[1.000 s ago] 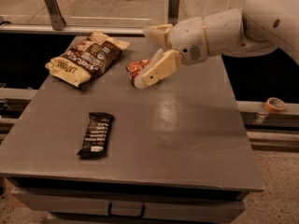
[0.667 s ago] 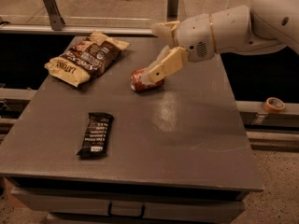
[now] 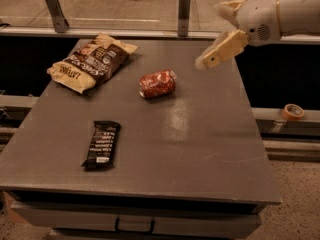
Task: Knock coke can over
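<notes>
The coke can [image 3: 157, 84], red with white markings and a dented body, lies on its side on the grey table [image 3: 200, 149], its silver top facing right. My gripper [image 3: 211, 35] hangs above the table's far right part, up and to the right of the can and clear of it. Its two cream fingers [image 3: 223, 49] stand apart with nothing between them, so it is open and empty. The white arm reaches in from the upper right corner.
A brown and cream chip bag [image 3: 92, 61] lies at the table's far left. A black wrapped snack bar [image 3: 101, 144] lies front left. A roll of tape [image 3: 293, 111] sits on a ledge off the table's right side. A rail runs behind the table.
My gripper was against the can; it has drawn back up and to the right. The can now lies on its side in plain view.
</notes>
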`<move>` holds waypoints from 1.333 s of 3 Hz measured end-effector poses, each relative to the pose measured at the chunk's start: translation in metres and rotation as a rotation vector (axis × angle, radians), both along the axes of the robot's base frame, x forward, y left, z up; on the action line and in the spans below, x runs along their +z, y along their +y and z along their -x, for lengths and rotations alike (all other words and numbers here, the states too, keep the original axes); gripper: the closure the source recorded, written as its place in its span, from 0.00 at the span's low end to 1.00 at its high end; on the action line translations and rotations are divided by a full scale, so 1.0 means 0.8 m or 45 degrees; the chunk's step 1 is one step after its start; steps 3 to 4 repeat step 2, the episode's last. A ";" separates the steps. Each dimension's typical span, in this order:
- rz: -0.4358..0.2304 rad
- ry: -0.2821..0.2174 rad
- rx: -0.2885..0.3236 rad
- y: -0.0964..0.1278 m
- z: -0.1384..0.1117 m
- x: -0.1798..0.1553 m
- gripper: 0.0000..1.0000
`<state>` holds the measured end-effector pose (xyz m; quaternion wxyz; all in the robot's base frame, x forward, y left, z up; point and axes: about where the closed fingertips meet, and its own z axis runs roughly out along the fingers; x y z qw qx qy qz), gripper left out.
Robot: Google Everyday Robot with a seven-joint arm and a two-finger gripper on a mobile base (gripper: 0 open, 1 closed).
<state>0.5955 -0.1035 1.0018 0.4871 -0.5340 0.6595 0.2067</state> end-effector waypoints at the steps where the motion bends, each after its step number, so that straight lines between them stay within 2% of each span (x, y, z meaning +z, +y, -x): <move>1: 0.213 -0.151 -0.200 -0.094 -0.016 0.057 0.00; 2: 0.260 -0.179 -0.256 -0.122 -0.021 0.065 0.00; 4: 0.260 -0.179 -0.256 -0.122 -0.021 0.065 0.00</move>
